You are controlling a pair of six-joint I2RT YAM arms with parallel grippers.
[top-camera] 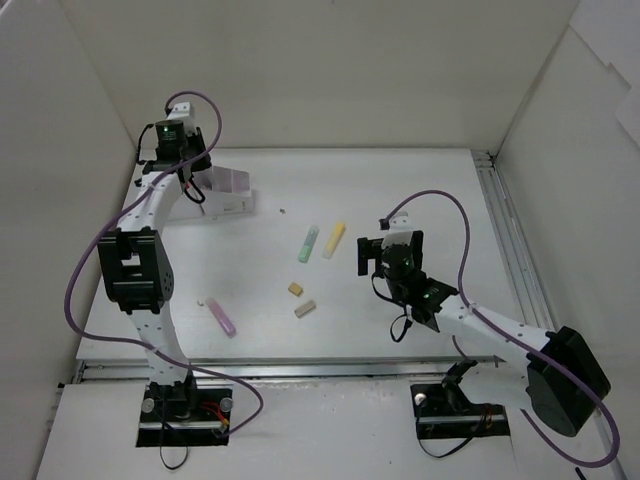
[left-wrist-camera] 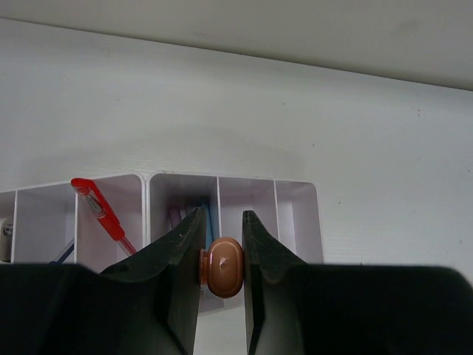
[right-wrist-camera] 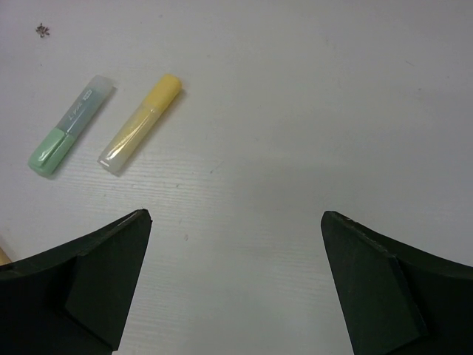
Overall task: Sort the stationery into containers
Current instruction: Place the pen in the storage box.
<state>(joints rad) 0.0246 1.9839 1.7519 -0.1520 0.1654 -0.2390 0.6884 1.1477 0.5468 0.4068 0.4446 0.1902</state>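
Progress: partway, prob. under half. Left gripper [left-wrist-camera: 223,225] is clamped on an orange marker [left-wrist-camera: 222,268], seen end-on, right at the near wall of the box [left-wrist-camera: 299,186] in the far-left corner of the bench [top-camera: 420,200]; not dropped in yet. Already in the box: red pen [left-wrist-camera: 100,211] in one compartment, bluish pens [left-wrist-camera: 205,213] in the next. Right gripper [right-wrist-camera: 236,222] is spread wide w/ nothing in it, near the green marker [right-wrist-camera: 70,126] and yellow marker [right-wrist-camera: 140,122]. Also left on the bench: tan eraser [top-camera: 295,289], second eraser [top-camera: 306,309], pink marker [top-camera: 222,318].
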